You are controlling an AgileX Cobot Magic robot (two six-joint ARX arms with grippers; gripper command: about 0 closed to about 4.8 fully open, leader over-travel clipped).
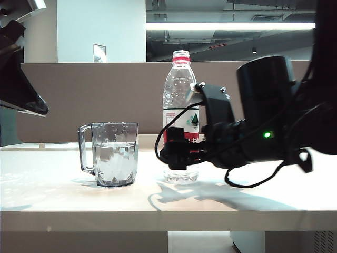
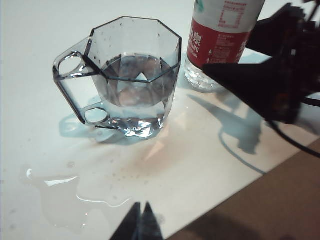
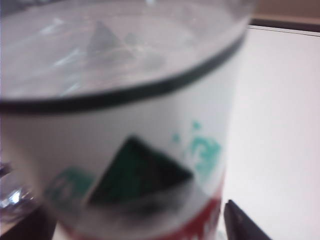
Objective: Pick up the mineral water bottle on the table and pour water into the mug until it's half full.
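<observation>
Clear mineral water bottle (image 1: 180, 113) stood upright on the tabletop (image 1: 58, 190), just right of the mug (image 1: 111, 153), itself part-filled with water (image 2: 135, 85). Right pincer (image 1: 178, 150) flanked the bottle, fingers spread. Left pincer (image 2: 140, 222) hovered, fingers together.

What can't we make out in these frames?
- Right gripper: exterior view, its black body against the mineral water bottle hides jaw contact; right wrist view too close and blurred.
- Left gripper: left wrist view, cut off by the frame edge; tips look shut.
- Bottle's water level: label hides it.
- Mug: visibly holds water.
</observation>
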